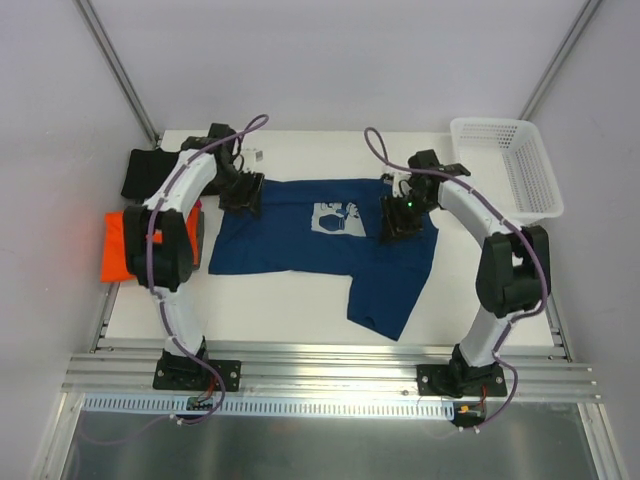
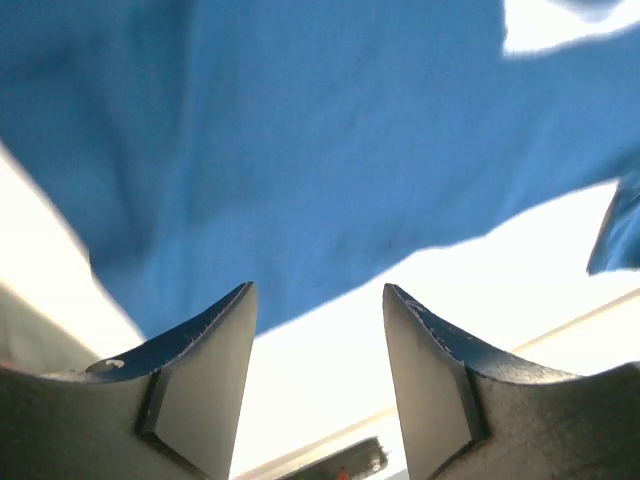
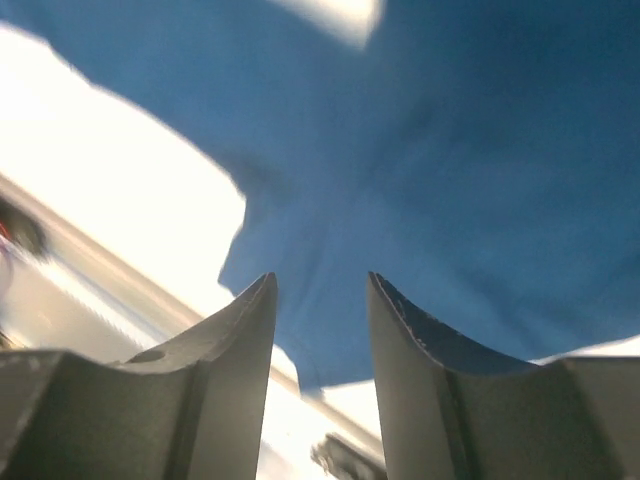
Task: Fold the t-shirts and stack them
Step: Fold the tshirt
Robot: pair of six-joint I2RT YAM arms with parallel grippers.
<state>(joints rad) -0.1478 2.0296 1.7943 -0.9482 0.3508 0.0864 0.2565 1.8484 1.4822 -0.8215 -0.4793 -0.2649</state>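
Overhead view. A white bench [image 1: 280, 310] stood inside a pale-walled enclosure, with aluminium rails [image 1: 330, 365] along its near edge carrying both arm bases. The navy blue t-shirt [image 1: 300, 245] lay spread at the centre of the bench, white print [image 1: 338, 218] facing up, one portion trailing toward the near edge on the right. The orange t-shirt [image 1: 115, 245] sat at the left edge, partly behind the left arm. The black t-shirt [image 1: 145, 172] lay in the far left corner. A white lattice basket [image 1: 490, 123] occupied the far right corner. The left end effector [image 1: 242, 192] hovered over the far left edge of the navy shirt. The right end effector [image 1: 403, 218] was over the shirt's right side, just beside the print.

Wrist views. These showed what the overhead view hid: the finger spacing. The left fingers [image 2: 215, 350] stood apart with nothing between them, the shirt's edge and bare bench visible beyond. The right fingers [image 3: 250, 340] were likewise apart and held no cloth, with blurred navy fabric filling most of the view.
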